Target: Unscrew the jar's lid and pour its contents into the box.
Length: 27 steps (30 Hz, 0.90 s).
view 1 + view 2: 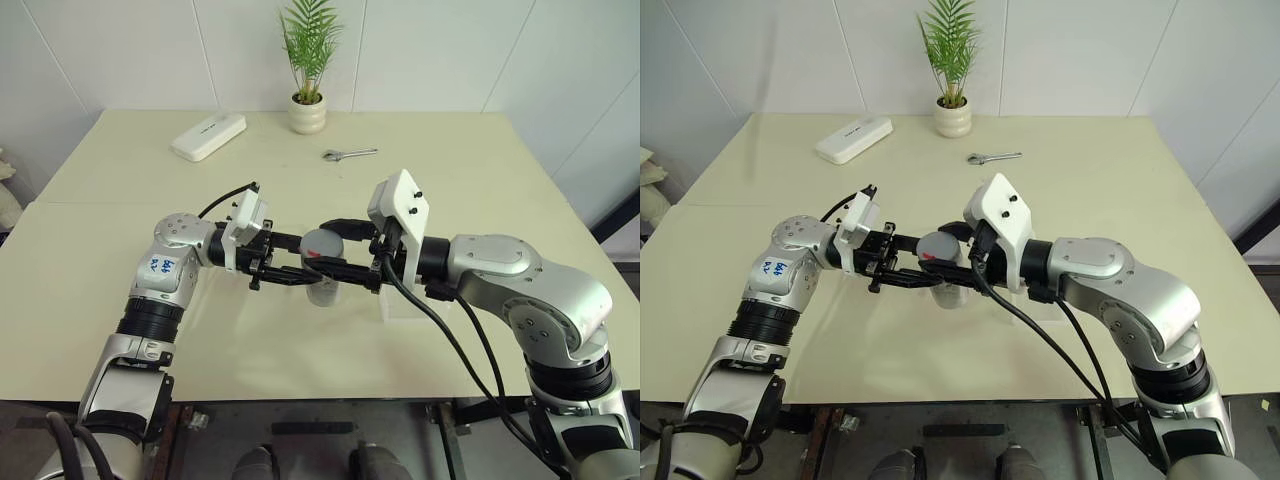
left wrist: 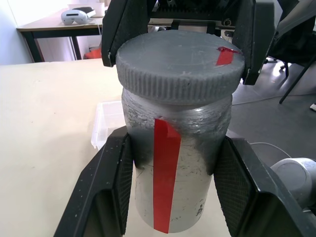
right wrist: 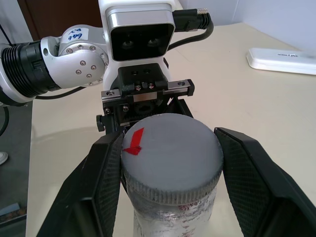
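One red strip (image 2: 166,173) marks the jar (image 2: 175,163), unlettered.

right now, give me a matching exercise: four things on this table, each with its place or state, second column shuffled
Things:
1. jar
2. lid
3. wrench
4. plant pot

Places or states:
a. lying loose on the table beyond the arms
b. at the table's far edge by the wall
c. clamped at its body by the left gripper
d. on the jar, between the right gripper's fingers

Pairs: 1-c, 2-d, 3-a, 4-b
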Each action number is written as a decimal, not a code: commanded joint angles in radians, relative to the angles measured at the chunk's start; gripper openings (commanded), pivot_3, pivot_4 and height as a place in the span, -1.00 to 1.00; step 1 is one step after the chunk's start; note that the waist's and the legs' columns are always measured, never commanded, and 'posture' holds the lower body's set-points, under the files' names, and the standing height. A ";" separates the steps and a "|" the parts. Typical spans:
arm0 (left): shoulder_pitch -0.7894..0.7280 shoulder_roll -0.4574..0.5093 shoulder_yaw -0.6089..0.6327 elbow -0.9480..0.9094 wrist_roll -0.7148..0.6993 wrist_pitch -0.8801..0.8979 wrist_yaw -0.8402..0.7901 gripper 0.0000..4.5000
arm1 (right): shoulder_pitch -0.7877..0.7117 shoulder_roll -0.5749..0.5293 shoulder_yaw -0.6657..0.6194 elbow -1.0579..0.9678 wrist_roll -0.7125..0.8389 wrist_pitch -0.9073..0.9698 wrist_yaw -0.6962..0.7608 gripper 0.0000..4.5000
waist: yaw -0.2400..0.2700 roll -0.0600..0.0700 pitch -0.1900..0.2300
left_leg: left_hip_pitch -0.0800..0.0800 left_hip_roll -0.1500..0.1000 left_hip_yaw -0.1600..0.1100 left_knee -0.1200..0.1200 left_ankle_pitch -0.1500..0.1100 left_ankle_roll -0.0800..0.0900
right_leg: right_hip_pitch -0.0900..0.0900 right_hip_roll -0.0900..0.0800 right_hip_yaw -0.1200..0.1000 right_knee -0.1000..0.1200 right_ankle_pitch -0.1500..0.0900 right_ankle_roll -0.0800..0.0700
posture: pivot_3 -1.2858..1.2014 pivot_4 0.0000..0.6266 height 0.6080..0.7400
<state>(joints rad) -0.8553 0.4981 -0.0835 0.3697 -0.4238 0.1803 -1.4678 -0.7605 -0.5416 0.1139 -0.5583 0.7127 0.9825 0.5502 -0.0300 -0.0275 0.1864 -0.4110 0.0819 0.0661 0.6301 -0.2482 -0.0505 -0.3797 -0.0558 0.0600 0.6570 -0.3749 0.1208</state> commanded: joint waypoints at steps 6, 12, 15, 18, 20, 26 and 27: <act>-0.008 0.023 -0.014 -0.031 0.008 0.046 -0.033 -0.13 | -0.044 -0.015 -0.037 -0.015 -0.020 -0.048 0.022 0.13 | 0.000 0.000 0.000 | 0.000 0.000 0.000 0.000 0.000 0.000 | 0.000 0.000 0.000 0.000 0.000 0.000 | 0.03 -0.52 1.00; -0.010 0.047 -0.040 -0.043 0.017 0.085 -0.063 -0.13 | -0.050 -0.021 -0.042 -0.006 -0.040 -0.066 0.040 0.13 | 0.000 0.000 0.000 | 0.000 0.000 0.000 0.000 0.000 0.000 | 0.000 0.000 0.000 0.000 0.000 0.000 | 0.03 -0.52 1.00; -0.015 0.053 -0.046 -0.042 0.022 0.089 -0.071 -0.13 | -0.051 -0.026 -0.045 -0.003 -0.050 -0.075 0.050 0.13 | 0.000 0.000 0.000 | 0.000 0.000 0.000 0.000 0.000 0.000 | 0.000 0.000 0.000 0.000 0.000 0.000 | 0.03 -0.52 1.00; -0.016 0.058 -0.050 -0.042 0.024 0.091 -0.078 -0.13 | -0.053 -0.032 -0.050 0.003 -0.057 -0.085 0.055 0.13 | 0.000 0.000 0.000 | 0.000 0.000 0.000 0.000 0.000 0.000 | 0.000 0.000 0.000 0.000 0.000 0.000 | 0.03 -0.52 1.00; -0.012 0.062 -0.054 -0.048 0.023 0.095 -0.082 -0.13 | -0.055 -0.036 -0.055 0.004 -0.063 -0.091 0.059 0.13 | 0.000 0.000 0.000 | 0.000 0.000 0.000 0.000 0.000 0.000 | 0.000 0.000 0.000 0.000 0.000 0.000 | 0.03 -0.52 1.00; 0.003 0.075 -0.063 -0.064 0.016 0.114 -0.087 -0.13 | -0.071 -0.056 -0.070 0.022 -0.080 -0.103 0.075 0.13 | 0.000 0.000 0.000 | 0.000 0.000 0.000 0.000 0.000 0.000 | 0.000 0.000 0.000 0.000 0.000 0.000 | 0.03 -0.52 1.00; 0.007 0.076 -0.065 -0.068 0.015 0.118 -0.089 -0.13 | -0.079 -0.060 -0.074 0.030 -0.081 -0.106 0.077 0.13 | 0.000 0.000 0.000 | 0.000 0.000 0.000 0.000 0.000 0.000 | 0.000 0.000 0.000 0.000 0.000 0.000 | 0.03 -0.52 1.00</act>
<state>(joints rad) -0.8766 0.5477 -0.1182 0.3185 -0.4206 0.2759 -1.4995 -0.7804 -0.5672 0.1168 -0.5257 0.6900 0.9432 0.6568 -0.0305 -0.0275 0.1864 -0.4109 0.0819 0.0661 0.6302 -0.2482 -0.0505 -0.3797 -0.0558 0.0600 0.6571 -0.3749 0.1208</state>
